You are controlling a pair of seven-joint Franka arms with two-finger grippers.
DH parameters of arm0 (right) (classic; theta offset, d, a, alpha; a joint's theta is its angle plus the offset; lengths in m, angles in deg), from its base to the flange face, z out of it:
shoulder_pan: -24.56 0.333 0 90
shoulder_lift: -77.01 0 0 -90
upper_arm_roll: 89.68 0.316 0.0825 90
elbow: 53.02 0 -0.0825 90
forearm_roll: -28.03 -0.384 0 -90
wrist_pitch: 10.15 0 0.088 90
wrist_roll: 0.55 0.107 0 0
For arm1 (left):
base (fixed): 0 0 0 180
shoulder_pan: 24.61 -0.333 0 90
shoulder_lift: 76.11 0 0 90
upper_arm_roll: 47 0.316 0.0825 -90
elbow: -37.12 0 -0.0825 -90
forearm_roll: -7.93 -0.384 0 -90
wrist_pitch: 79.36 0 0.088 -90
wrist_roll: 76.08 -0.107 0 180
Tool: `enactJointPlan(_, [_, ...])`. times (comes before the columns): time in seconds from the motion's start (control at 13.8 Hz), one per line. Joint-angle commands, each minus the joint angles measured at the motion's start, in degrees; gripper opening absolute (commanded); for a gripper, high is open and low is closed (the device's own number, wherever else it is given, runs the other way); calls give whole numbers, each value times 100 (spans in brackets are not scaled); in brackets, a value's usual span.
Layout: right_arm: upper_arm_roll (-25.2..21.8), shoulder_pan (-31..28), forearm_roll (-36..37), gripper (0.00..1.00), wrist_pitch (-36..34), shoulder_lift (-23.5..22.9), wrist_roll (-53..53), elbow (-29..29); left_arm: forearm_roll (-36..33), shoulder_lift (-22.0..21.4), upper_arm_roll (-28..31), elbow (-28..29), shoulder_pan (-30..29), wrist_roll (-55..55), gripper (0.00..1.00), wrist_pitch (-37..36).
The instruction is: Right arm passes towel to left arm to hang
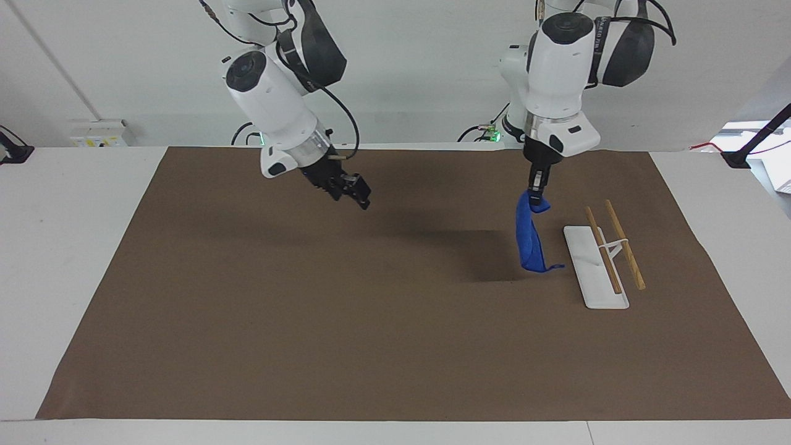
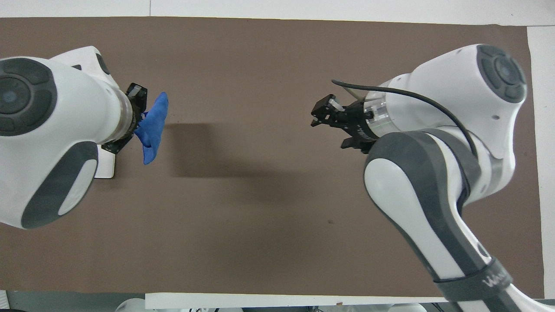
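Note:
My left gripper [image 1: 536,196] is shut on the top edge of the blue towel [image 1: 529,238]. The towel hangs straight down over the brown mat, right beside the white rack [image 1: 594,272] with its two wooden rods [image 1: 625,245]. In the overhead view the left gripper [image 2: 139,116] holds the towel [image 2: 152,123] and the left arm hides most of the rack; only a corner of its base [image 2: 106,168] shows. My right gripper [image 1: 358,194] is open and empty, raised over the mat's middle toward the right arm's end. It also shows in the overhead view [image 2: 321,118].
The brown mat [image 1: 346,334] covers most of the white table. A slim white arm with a green light [image 1: 492,131] stands at the robots' edge. A black stand [image 1: 751,148] sits at the left arm's end of the table.

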Motion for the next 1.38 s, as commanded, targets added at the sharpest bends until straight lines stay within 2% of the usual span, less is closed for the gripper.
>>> enactJointPlan(0.0, [14,-616,763,100,-770,219,-1207,213,-159,-218,-37,352,-715,-706,0,33])
enactJointPlan(0.22, [14,-1206,1476,100,-1658,255,-2323,932,-212,-166,-45,424,-1752,-1560,0,901])
enactJointPlan(0.36, [14,-1470,1740,100,-2325,185,-2747,1660,-212,-218,-54,738,-2333,-2296,0,1411])
enactJointPlan(0.43, [14,-1680,1794,100,-2885,-50,-3019,2221,-212,-227,-46,801,-2588,-2553,0,1649])
enactJointPlan(0.51, [31,-1882,1786,100,-3161,-288,-3430,2688,-212,-228,-54,837,-2712,-2642,0,1773])
enactJointPlan(0.72, [31,-2103,1594,100,-3312,-386,-3724,2807,-203,-149,-45,889,-2862,-2950,0,2160])
enactJointPlan(0.87, [381,-2279,1583,100,-3278,-431,-3716,2789,-203,18,-45,986,-2932,-2968,0,2555])
enactJointPlan(1.09, [970,-2955,1575,100,-3199,-282,-3690,2544,-203,194,-54,1074,-2880,-2960,0,2671])
enactJointPlan(1.23, [998,-2957,1583,100,-3146,-177,-3672,2351,-203,203,-54,1135,-2819,-2994,0,2645])
enactJointPlan(1.3, [998,-2965,1592,100,-3146,-115,-3672,2228,-203,168,-54,1353,-2810,-3160,0,2644])
